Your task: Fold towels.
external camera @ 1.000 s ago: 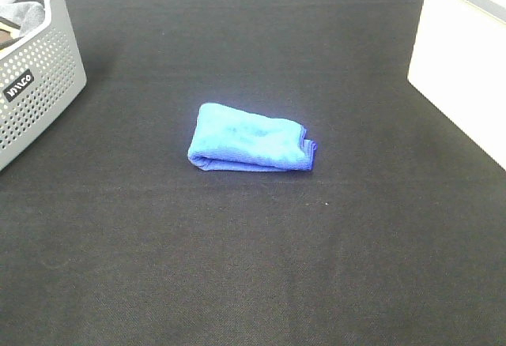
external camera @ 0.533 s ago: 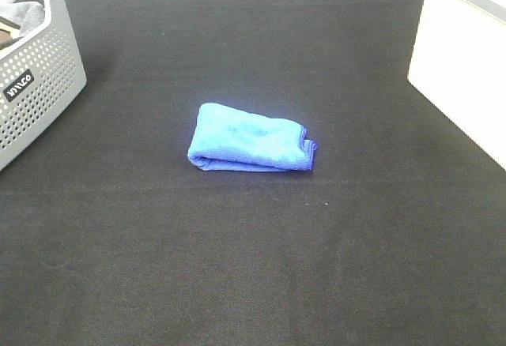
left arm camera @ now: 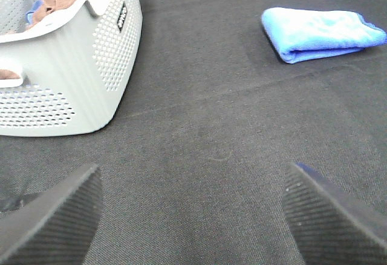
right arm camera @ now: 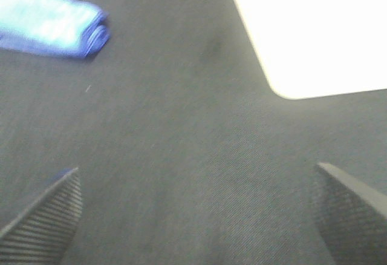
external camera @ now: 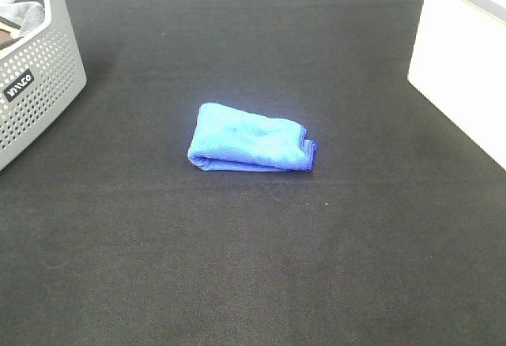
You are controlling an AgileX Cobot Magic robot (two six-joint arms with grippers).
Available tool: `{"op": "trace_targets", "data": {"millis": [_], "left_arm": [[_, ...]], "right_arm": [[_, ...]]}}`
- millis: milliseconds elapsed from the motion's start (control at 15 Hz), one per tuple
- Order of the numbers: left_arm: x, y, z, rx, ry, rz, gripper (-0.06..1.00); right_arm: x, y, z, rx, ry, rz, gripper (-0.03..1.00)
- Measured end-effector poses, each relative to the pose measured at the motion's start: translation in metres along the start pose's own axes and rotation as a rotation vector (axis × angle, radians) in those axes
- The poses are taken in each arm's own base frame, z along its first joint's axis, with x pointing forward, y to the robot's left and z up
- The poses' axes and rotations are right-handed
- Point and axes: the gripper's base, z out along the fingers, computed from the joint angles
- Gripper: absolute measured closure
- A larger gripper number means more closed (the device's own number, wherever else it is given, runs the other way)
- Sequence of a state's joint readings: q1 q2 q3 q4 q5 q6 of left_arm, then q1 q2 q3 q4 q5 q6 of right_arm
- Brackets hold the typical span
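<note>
Blue towel (external camera: 251,139) sits folded, centre of the overhead frame, flat on the black cloth table (external camera: 253,267). Rounded fold edge faces lower left, layered darker-blue hems on its right end. Nothing touching it.

Grey perforated basket (external camera: 35,77) at upper left of the overhead frame, well apart from the towel, w/ light grey, yellow and brown fabric inside. White box (external camera: 462,54) along the upper right edge.

Neither arm shows in the overhead view.

Left wrist cam: left gripper (left arm camera: 193,216) jaws spread wide, ribbed pads at lower left and lower right of the frame, nothing btwn them but bare table (left arm camera: 205,144). Basket (left arm camera: 78,65) fills upper left, brownish cloth poking over the rim; towel (left arm camera: 320,33) upper right.

Right wrist cam, a bit blurry: right gripper (right arm camera: 196,216) also spread wide, pads at the two lower corners, holding nothing. Towel (right arm camera: 51,26) upper left of that frame, white box (right arm camera: 308,32) upper right, table (right arm camera: 181,156) btwn.
</note>
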State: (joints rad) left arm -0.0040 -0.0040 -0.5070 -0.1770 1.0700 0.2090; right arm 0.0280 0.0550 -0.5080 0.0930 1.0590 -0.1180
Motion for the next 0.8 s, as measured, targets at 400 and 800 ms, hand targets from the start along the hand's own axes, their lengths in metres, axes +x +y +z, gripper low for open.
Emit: {"op": "trace_targets", "data": {"millis": [400, 800], "left_arm": [[0.0000, 0.0000, 0.0000, -0.003, 0.000, -0.001, 0.17], [0.0000, 0.0000, 0.0000, -0.003, 0.000, -0.001, 0.17]], "right_arm": [[0.0049, 0.0011, -0.0077, 0.017, -0.052, 0.010, 0.01], [0.0049, 0.0011, -0.0077, 0.017, -0.052, 0.013, 0.01]]}}
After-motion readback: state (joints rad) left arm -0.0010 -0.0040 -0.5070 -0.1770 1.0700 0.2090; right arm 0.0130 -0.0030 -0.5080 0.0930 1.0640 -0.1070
